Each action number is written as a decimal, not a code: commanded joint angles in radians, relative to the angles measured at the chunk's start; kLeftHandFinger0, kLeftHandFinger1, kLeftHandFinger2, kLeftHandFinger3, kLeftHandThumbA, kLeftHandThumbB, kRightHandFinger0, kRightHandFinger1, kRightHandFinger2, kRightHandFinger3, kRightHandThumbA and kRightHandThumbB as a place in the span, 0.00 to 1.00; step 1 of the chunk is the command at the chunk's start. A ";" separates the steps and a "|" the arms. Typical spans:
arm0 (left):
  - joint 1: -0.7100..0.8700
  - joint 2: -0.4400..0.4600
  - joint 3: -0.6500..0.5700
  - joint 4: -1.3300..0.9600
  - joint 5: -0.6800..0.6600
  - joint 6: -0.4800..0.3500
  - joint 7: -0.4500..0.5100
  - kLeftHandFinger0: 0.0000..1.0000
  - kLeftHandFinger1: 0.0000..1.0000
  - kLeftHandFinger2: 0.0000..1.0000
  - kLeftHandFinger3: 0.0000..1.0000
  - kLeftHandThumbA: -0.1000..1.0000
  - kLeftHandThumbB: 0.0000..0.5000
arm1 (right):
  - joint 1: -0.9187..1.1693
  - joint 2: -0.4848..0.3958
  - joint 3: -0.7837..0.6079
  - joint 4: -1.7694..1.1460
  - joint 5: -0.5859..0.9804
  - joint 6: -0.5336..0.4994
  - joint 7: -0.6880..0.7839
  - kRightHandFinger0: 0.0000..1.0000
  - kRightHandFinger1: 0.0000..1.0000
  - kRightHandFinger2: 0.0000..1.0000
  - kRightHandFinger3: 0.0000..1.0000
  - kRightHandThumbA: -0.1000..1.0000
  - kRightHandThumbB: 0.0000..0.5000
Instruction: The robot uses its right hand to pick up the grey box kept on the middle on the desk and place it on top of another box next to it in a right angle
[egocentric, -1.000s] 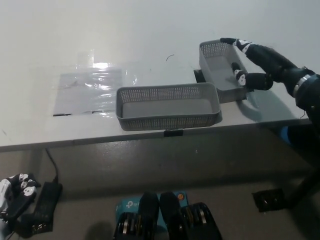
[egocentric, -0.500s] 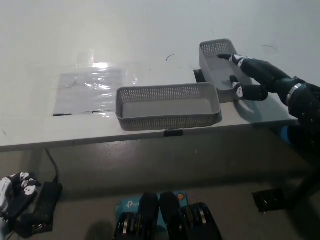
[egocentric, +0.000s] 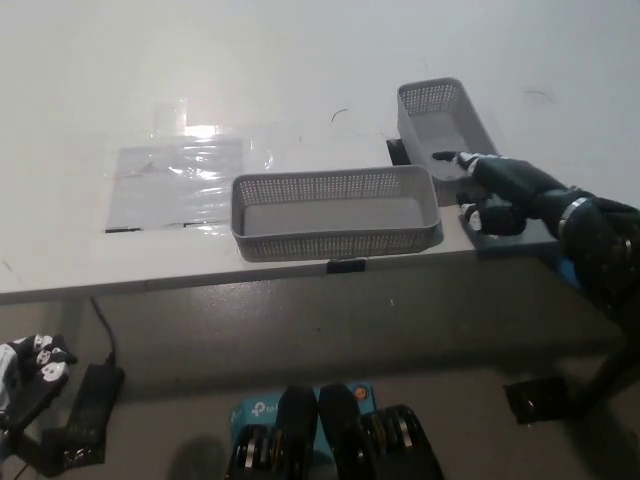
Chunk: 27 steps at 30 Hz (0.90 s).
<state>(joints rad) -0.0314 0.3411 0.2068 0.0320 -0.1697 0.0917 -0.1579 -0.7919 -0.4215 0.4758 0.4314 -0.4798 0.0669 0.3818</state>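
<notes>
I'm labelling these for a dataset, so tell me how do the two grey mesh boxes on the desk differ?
The near box lies crosswise along the desk's front edge, while the far box runs away from the robot, roughly at a right angle to it. The near box stands clear of both hands; the black right hand covers the far box's near end. The near box shows whole, the far box partly hidden. Both are grey, perforated, open-topped and empty.

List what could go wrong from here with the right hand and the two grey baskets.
The right hand sits at the near end of the far basket, apparently holding nothing; closing there could push it away. The wide basket sits close to the desk edge, so a careless placement may knock it off.
</notes>
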 joint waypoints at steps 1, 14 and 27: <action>-0.016 0.024 0.004 -0.028 0.000 -0.024 -0.010 0.00 0.05 0.12 0.30 0.00 1.00 | -0.026 0.015 0.013 -0.026 -0.045 -0.024 0.001 1.00 1.00 1.00 1.00 0.07 0.77; -0.011 0.028 0.004 -0.035 0.002 -0.024 -0.014 0.00 0.03 0.12 0.32 0.00 1.00 | -0.138 -0.010 0.160 0.076 -0.324 0.067 -0.005 1.00 1.00 1.00 1.00 0.08 0.70; 0.011 0.026 0.005 -0.044 0.000 -0.037 -0.019 0.00 0.02 0.11 0.30 0.00 1.00 | -0.107 -0.033 0.100 0.093 -0.305 0.068 -0.064 1.00 1.00 1.00 1.00 0.00 0.62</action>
<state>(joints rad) -0.0209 0.3453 0.2083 0.0188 -0.1695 0.0884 -0.1649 -0.8820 -0.4146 0.6133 0.5020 -0.7386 0.0792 0.3509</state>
